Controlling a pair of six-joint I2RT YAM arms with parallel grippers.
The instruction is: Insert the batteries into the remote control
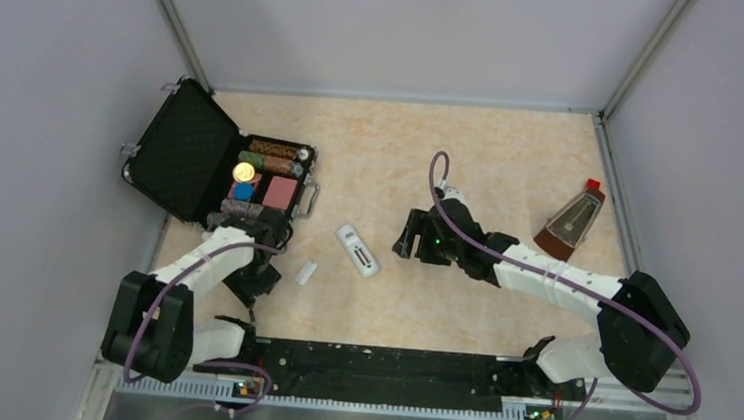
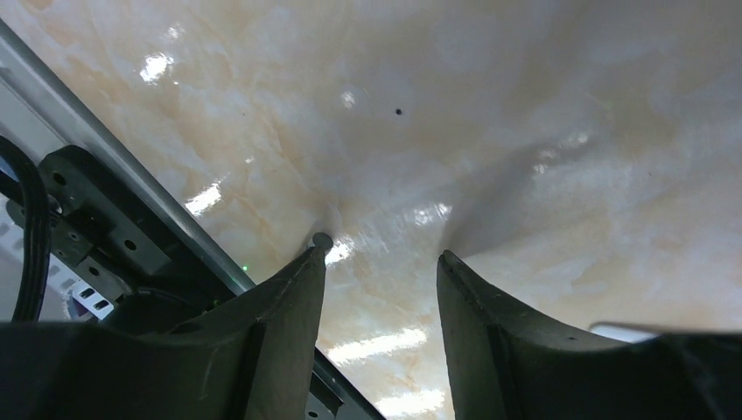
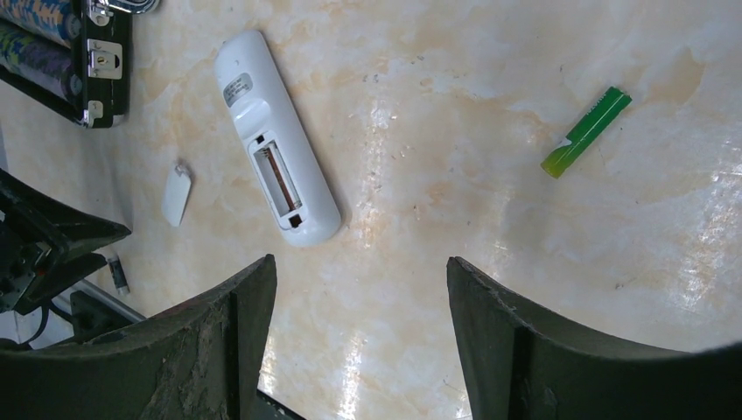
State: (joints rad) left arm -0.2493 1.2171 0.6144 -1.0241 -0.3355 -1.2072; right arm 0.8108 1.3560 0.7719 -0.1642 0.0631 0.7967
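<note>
Worn dark fingers of the right gripper (image 3: 357,262) frame its wrist view, spread wide and holding nothing. Just beyond them lies the small white oblong plastic remote control (image 3: 276,140), back face up, its battery bay uncovered and apparently empty, presumably laid so that cells can drop in. A slim green cylindrical battery (image 3: 584,131) rests on the pale marbled table (image 3: 455,79), well apart from the remote control. The little loose white cover piece (image 3: 177,194) sits near the remote control's other side, out of the way. Further off, a darker slim battery (image 3: 118,271) lies by the left gripper (image 2: 382,254), whose jaws stand partly apart over bare table, gripping nothing. The right arm reaches low across toward the remote control. The left arm is folded close to its base.
</note>
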